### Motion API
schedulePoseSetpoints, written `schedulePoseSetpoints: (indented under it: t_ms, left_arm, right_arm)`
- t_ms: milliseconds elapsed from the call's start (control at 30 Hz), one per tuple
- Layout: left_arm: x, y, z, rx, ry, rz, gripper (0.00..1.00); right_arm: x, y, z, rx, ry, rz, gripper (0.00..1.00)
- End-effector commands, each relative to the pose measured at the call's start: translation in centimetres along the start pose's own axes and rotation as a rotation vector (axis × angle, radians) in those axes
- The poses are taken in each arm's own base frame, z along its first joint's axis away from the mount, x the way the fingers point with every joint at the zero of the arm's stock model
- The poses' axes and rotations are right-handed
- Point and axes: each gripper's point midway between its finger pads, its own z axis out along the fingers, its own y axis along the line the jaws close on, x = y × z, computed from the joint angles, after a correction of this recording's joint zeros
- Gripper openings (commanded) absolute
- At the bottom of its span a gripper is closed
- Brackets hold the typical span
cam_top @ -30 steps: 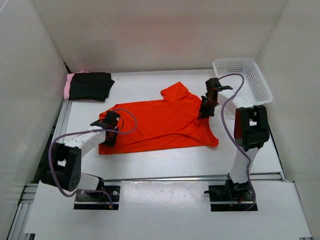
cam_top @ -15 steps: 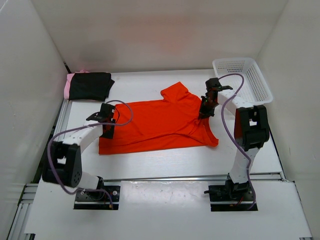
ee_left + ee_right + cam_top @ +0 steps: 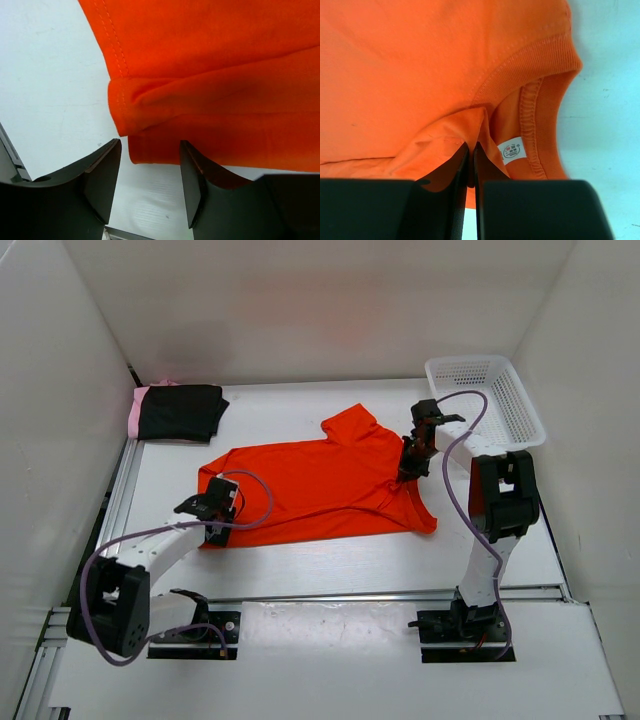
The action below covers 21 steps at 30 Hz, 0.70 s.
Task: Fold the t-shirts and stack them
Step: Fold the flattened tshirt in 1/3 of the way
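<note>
The orange-red t-shirt [image 3: 320, 485] lies spread on the table, collar to the right. My left gripper [image 3: 213, 528] is open at its near left corner. In the left wrist view the folded hem corner [image 3: 145, 112] sits just ahead of the open gripper [image 3: 150, 150], touching neither finger. My right gripper [image 3: 408, 466] is shut on a pinch of the orange-red shirt beside the collar. The right wrist view shows the gripper [image 3: 471, 148] clamping that fold next to the white label [image 3: 512, 150]. The black t-shirt [image 3: 185, 410] lies folded on the pink t-shirt [image 3: 134, 412] at the back left.
A white mesh basket [image 3: 520, 405] stands at the back right, close to the right arm. White walls enclose the table on three sides. Bare table lies in front of the shirt [image 3: 330, 560].
My left gripper moved slightly toward me by the shirt's near left corner. The right gripper stayed shut on the shirt near the collar.
</note>
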Motion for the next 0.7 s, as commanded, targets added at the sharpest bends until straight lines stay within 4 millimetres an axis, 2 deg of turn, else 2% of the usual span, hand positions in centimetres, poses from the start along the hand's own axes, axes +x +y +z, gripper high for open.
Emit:
schedulePoseSetpoints:
  t_ms: [0, 200, 533, 667]
  left_arm:
    - [-1.0, 0.3, 0.3, -0.031, -0.015, -0.004, 0.61]
    - [-2.3, 0.6, 0.3, -0.051, -0.025, -0.009, 0.54]
    - [-3.7, 1.5, -0.3, -0.060, -0.066, -0.049, 0.53]
    - [-3.7, 2.3, 0.9, -0.086, -0.006, -0.065, 0.53]
  right_arm:
    - [-0.5, 0.5, -1.6, -0.027, -0.043, -0.007, 0.11]
    - [-0.3, 0.6, -1.5, -0.035, -0.039, -0.007, 0.11]
    - [-0.2, 0.5, -1.2, -0.031, -0.031, -0.006, 0.11]
    - [-0.2, 0.5, -1.2, -0.031, -0.031, -0.006, 0.11]
